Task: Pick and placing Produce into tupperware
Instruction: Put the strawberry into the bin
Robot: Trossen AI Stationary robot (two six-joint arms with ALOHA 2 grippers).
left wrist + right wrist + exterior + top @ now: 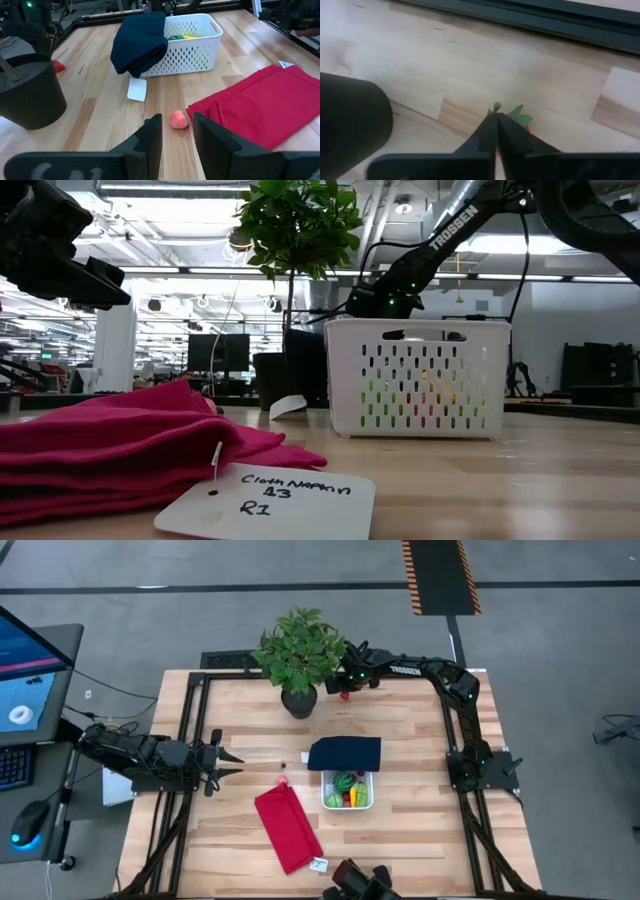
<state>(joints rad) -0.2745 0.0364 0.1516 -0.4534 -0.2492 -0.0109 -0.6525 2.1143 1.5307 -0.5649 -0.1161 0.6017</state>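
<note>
Paper tag (265, 502) lies nearest, on the front edge of the bench (420, 830), touching the red cloth (287, 828). White basket (347, 789) sits mid-bench, just right of the cloth; green, dark striped, orange and yellow toy produce (347, 790) inside it. Dark blue cloth (345, 752) lies against the basket's far side, draped partly over its rim. Small pink-red toy fruit (178, 120) rests on the bench near the cloth's far corner, between cloth and left end effector (232, 762). That one hovers at the left side of the bench, fingers (151, 137) narrowly apart, holding nothing, pointed at the pink fruit. Right end effector (342, 685) is at the far edge, just beside the black pot (299, 700) of the leafy plant (300, 647). Its fingers are shut on nothing, just above the green leaf top of a red strawberry (519, 120), which sits on the bench by the pot.
</note>
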